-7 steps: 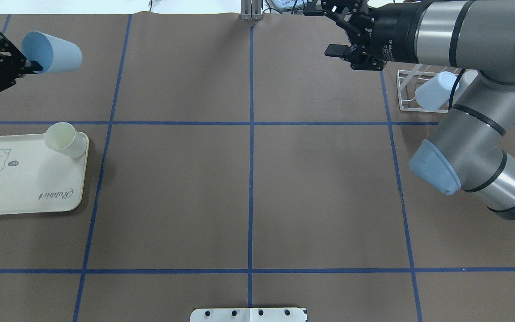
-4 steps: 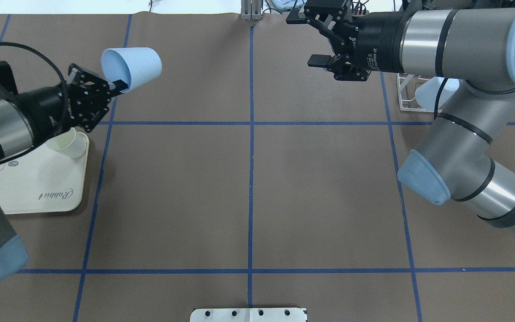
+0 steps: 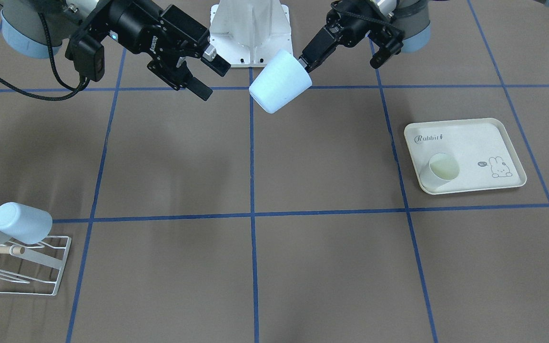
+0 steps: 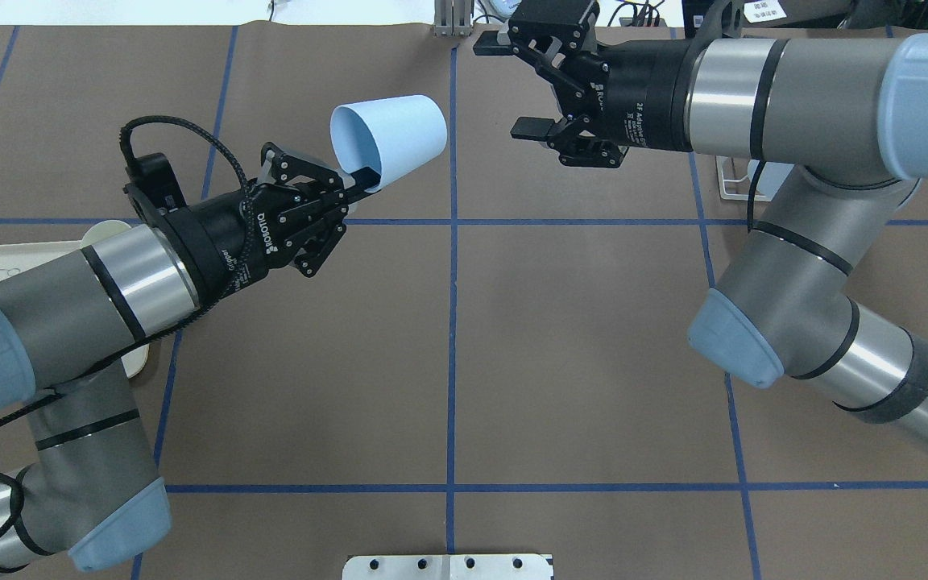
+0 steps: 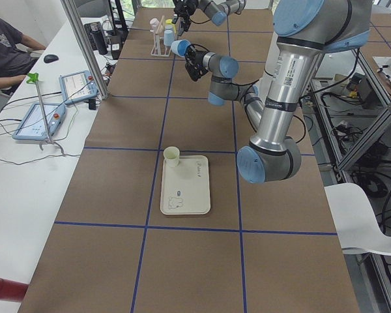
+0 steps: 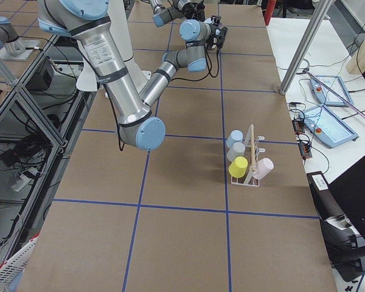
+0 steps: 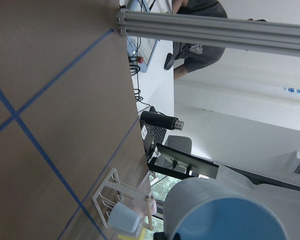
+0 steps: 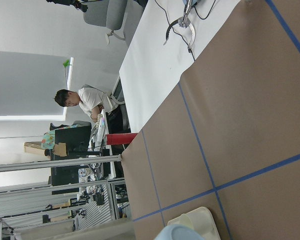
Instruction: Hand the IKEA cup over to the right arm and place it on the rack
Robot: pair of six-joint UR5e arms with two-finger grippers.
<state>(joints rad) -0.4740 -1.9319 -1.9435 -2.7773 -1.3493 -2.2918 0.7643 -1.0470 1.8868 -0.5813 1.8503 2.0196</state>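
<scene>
My left gripper (image 4: 367, 179) is shut on the rim of a light blue IKEA cup (image 4: 390, 137) and holds it on its side above the table, just left of the centre line. The front view shows this gripper (image 3: 305, 64) and the cup (image 3: 280, 82) too, and the left wrist view shows the cup's open mouth. My right gripper (image 4: 511, 87) is open and empty, a short way right of the cup, facing it; it also shows in the front view (image 3: 210, 78). The white wire rack (image 3: 63, 262) with a wooden rod stands at the far right, mostly hidden by my right arm in the overhead view (image 4: 723, 185).
The rack holds several cups, among them a blue one (image 3: 22, 222), a yellow one (image 6: 238, 167) and a pink one (image 6: 263, 168). A cream rabbit-print tray (image 3: 474, 138) with a cream cup (image 3: 441, 169) on it lies on my left side.
My left arm has swung right, carrying the blue cup from the far left to near the centre line. My right gripper has moved left toward it and stays open.
</scene>
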